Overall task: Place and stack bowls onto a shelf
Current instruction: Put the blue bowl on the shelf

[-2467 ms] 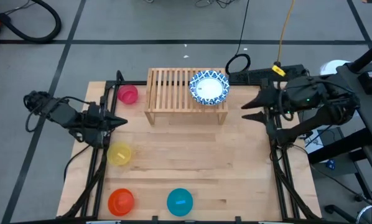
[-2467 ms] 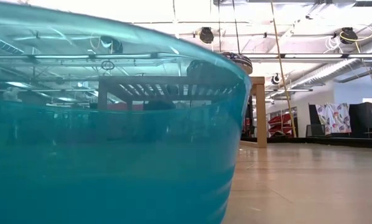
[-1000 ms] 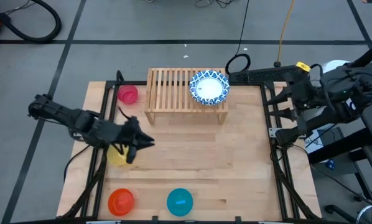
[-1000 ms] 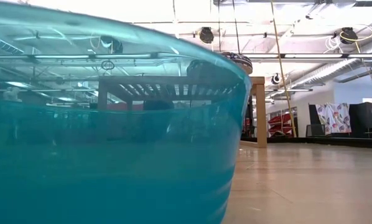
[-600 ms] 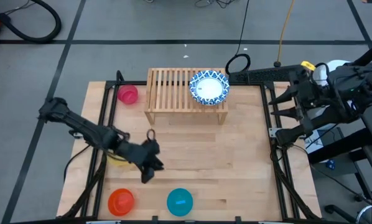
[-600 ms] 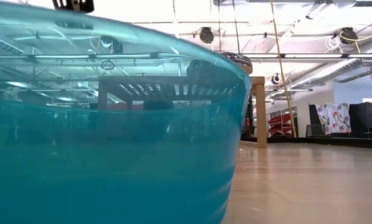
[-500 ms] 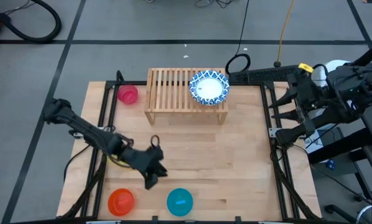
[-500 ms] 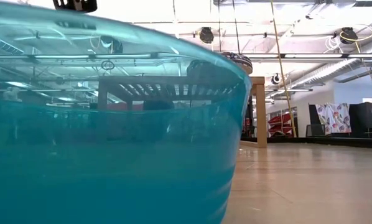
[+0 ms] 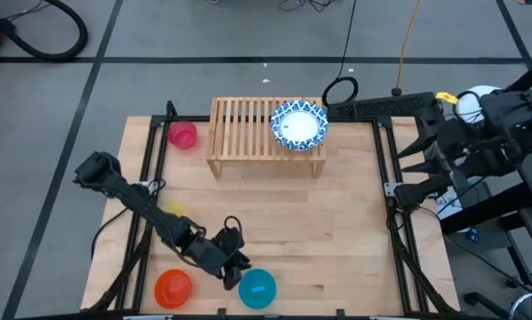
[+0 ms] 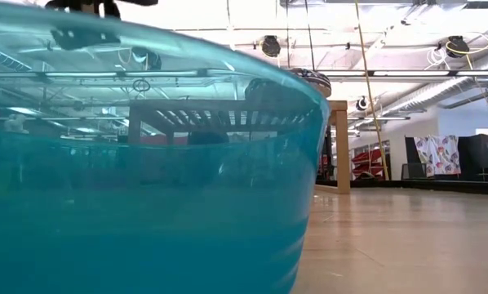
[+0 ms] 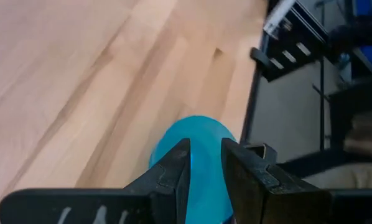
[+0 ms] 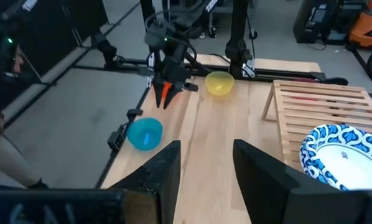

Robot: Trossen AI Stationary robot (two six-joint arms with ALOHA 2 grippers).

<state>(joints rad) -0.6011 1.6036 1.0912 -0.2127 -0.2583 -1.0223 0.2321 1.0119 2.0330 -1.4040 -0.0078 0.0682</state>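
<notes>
The left pincer (image 9: 233, 264) has swung across the table (image 9: 337, 231) from the left edge, out past the yellow bowl (image 9: 170, 217), and now hangs just beside the teal bowl (image 9: 257, 288) near the front edge. Its fingers stand a narrow gap apart and hold nothing; in its own wrist view the teal bowl (image 11: 195, 155) shows straight ahead between the fingertips. I judge the teal bowl to be the next one to be picked up, with the grasp itself not yet begun.

The right pincer (image 9: 415, 153) has drawn back from beside the shelf (image 9: 239, 133) to the far right edge of the table, fingers spread and empty, so it looks to be waiting.

Beyond the left pincer, the shelf carries the blue-patterned bowls (image 9: 299, 124) on its right half, nested so that I cannot count them; the top one is empty. Its left half is bare slats, which leaves room for the plain bowls. The pink bowl (image 9: 182, 134) stands on the table just beside the shelf's left end. The orange-red bowl (image 9: 173, 287) sits to the other side of the left pincer from the teal one. All four plain bowls are off the shelf, and each looks empty.
</notes>
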